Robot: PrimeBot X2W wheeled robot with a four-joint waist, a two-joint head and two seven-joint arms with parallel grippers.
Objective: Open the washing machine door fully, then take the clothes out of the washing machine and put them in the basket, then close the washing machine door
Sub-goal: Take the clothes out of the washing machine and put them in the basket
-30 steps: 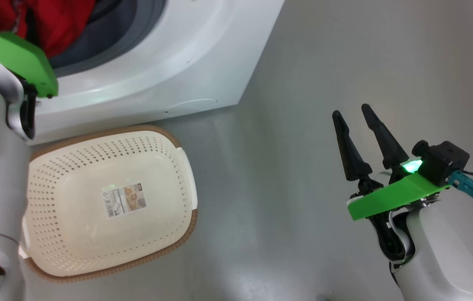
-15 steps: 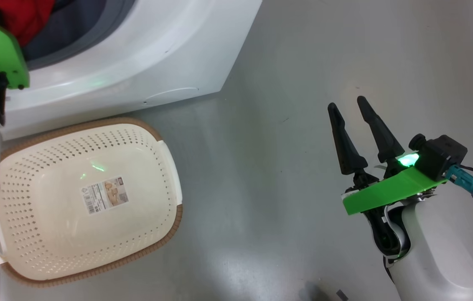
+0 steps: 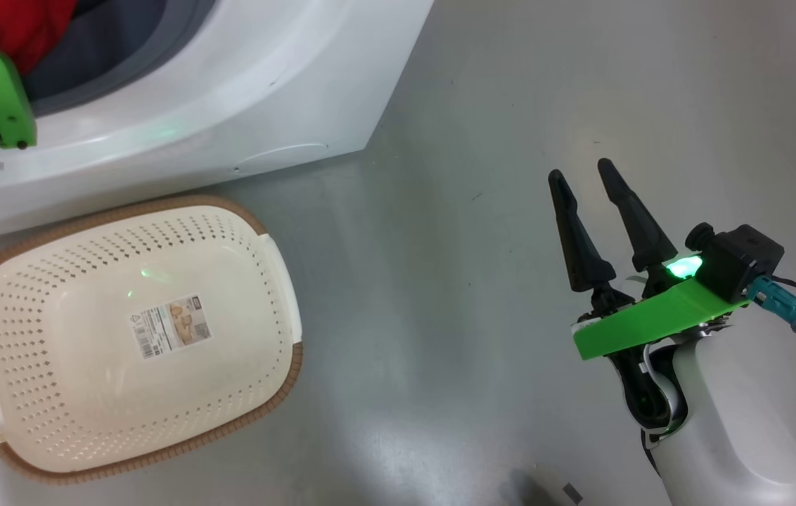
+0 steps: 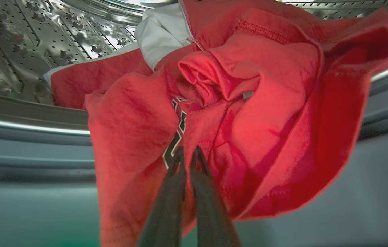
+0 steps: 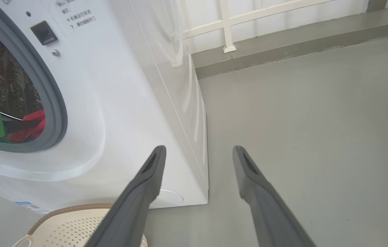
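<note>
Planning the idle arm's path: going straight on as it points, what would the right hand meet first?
Probably the floor beside the washer; the right hand aims close past its side, depth unclear.

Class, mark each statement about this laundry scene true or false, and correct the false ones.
1. The basket holds no clothes. True.
2. The right gripper grips a red garment. False: it is open above the floor, holding nothing.
3. The left gripper is shut on the clothes at the mouth of the drum. True.
4. The basket stands on top of the washing machine. False: it sits on the floor just in front of it.
</note>
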